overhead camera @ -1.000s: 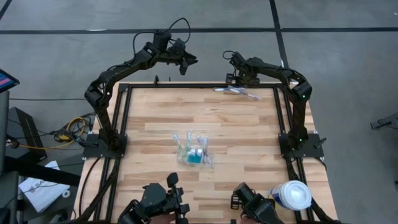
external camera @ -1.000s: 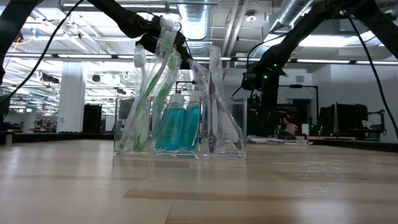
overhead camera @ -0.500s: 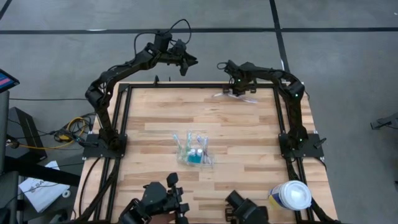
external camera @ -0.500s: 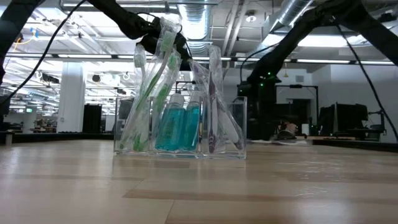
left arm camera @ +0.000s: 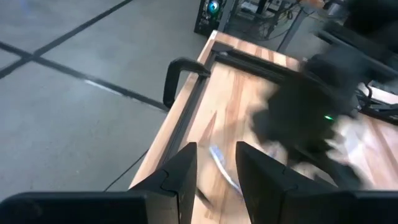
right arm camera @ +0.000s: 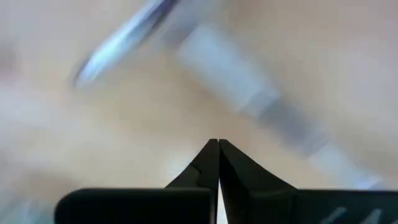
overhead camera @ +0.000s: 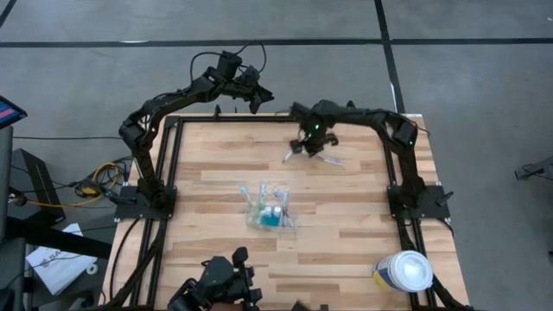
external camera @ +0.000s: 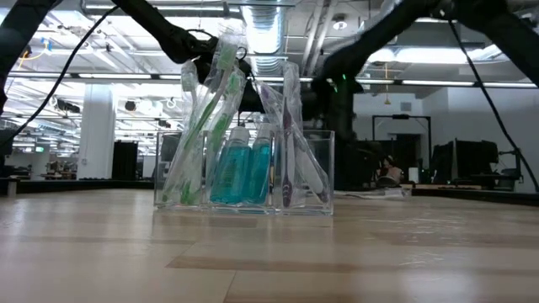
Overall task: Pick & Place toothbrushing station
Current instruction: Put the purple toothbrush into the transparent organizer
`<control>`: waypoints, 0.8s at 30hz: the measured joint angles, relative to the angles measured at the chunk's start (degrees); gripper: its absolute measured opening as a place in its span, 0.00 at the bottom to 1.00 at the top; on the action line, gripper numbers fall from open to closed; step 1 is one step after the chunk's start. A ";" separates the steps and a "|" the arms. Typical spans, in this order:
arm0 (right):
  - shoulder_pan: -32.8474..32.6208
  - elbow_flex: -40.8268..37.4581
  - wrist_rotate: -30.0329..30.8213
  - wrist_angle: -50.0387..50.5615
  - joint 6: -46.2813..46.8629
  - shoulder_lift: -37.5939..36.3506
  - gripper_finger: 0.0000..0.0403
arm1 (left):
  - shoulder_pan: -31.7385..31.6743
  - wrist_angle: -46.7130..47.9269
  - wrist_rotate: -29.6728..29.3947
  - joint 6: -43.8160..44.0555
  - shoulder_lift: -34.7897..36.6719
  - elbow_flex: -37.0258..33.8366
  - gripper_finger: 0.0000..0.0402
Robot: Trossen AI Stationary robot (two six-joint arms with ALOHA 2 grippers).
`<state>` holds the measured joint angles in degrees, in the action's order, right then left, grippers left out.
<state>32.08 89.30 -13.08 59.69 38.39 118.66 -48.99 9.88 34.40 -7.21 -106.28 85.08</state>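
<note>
The toothbrushing station point(overhead camera: 270, 212) is a clear plastic holder standing on its flat base at the table's middle. It holds wrapped toothbrushes and small blue bottles, as the low view point(external camera: 244, 172) shows. My right gripper point(overhead camera: 311, 136) is shut and points down over two loose wrapped toothbrushes point(overhead camera: 309, 154), which lie on the far half of the table and show blurred in the right wrist view point(right arm camera: 249, 93). My left gripper point(overhead camera: 256, 93) is open and empty, high over the table's far edge point(left arm camera: 186, 118). My right gripper's shut fingers point(right arm camera: 217, 163) point down, right above the loose wrapped toothbrushes point(right arm camera: 124, 31). Nothing is between the fingers. Whether their tips touch the wrappers, I cannot tell.
A large white-lidded round tub point(overhead camera: 404, 270) stands at the near right corner. A black frame point(overhead camera: 173, 164) borders the table's sides. Bare wood lies left and right of the station.
My right gripper has gone from the table's far edge, right of the middle, mostly nearer and a little to the left. The two loose wrapped toothbrushes have slid along the table the same way and turned, and now lie splayed below it.
</note>
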 joint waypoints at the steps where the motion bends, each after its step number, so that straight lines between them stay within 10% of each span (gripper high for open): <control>1: -1.67 0.00 -1.25 0.50 0.16 -0.67 0.00 | 0.07 -0.63 0.09 0.04 0.05 0.00 0.26; 6: -9.43 -0.04 -5.47 0.55 2.65 -1.94 0.00 | 0.07 -1.32 0.17 1.08 0.11 0.00 0.26; 15: -12.98 3.83 8.28 -3.29 -3.73 -10.17 0.02 | -0.14 -3.79 1.59 0.19 2.29 0.02 0.26; 24: -6.90 3.29 13.69 9.99 -17.88 -18.37 0.28 | 0.20 -4.27 1.96 0.57 6.96 0.00 0.26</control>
<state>25.18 92.59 0.62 69.69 20.51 100.30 -48.80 5.61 36.36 -6.64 -99.32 85.08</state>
